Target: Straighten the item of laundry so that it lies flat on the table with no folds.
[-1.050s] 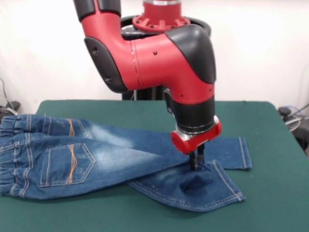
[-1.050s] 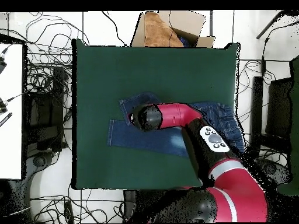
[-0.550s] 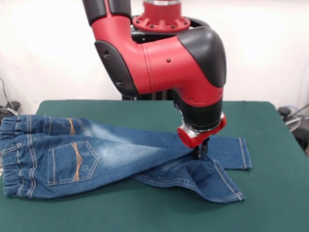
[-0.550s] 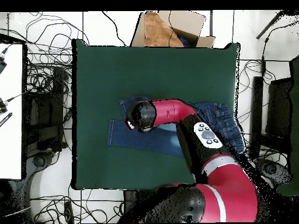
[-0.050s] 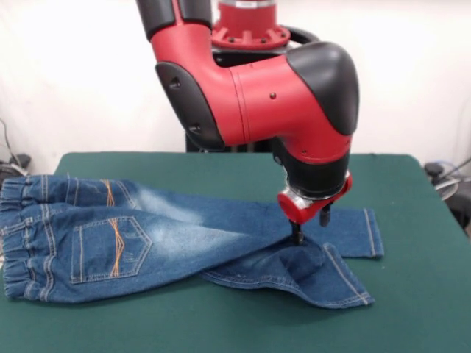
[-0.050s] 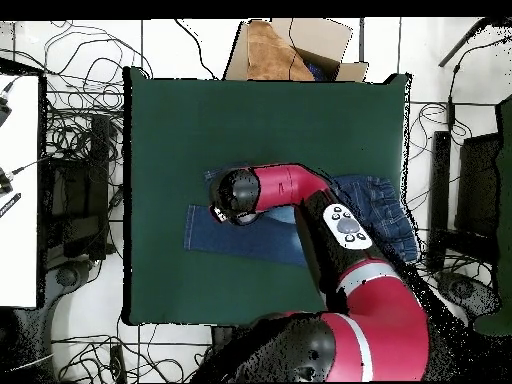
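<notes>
Arm: red and black arm (image 5: 280, 110) comes down over the right part of the counter in the front view; in the overhead view it covers the middle of the jeans.
Claw: claw (image 5: 309, 226) hangs below a red wrist ring, at the point where the two legs cross.
Claw state: the two black fingers (image 5: 296, 232) stand apart. One tip is down on the denim; the other sits higher and clear of the cloth. No fabric is visibly pinched between them.
Jeans: small blue denim jeans (image 5: 147, 235) lie lengthwise across the counter, back side up, with faded pale patches on the seat and thigh.
Waistband: gathered elastic waistband at the left edge of the front view, close to the counter's edge.
Pockets: two back pockets with orange stitching, facing up.
Legs: both legs run to the right. The upper leg lies flat, its cuff just beyond the claw. The lower leg angles toward the camera, laps over the upper leg and shows a raised crease near the claw.
Counter: dark green counter (image 5: 412, 294), slightly wider than the jeans.
Surroundings: an open cardboard box (image 6: 295, 48) lies beyond the counter's far edge in the overhead view; cables (image 6: 70, 130) lie on the floor around it.
</notes>
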Robot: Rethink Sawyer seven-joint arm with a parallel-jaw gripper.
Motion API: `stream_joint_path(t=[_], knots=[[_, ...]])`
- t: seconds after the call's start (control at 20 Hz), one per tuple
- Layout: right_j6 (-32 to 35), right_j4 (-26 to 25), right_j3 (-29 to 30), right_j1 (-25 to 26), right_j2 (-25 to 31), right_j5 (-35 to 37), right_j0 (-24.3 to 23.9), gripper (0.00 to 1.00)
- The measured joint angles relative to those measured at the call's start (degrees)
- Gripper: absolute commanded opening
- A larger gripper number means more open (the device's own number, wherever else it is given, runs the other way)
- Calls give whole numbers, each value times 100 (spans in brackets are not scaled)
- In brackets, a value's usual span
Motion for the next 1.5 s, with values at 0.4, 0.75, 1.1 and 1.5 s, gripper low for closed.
stream_joint_path(t=[0.4,0.75,1.1,1.5], knots=[[0,-2,76,-62,67,-175,-76,100],[0,-6,286,-399,202,-982,-232,100],[0,-8,470,-763,203,-1590,-231,100],[0,-12,598,-1031,202,-1987,-156,0]])
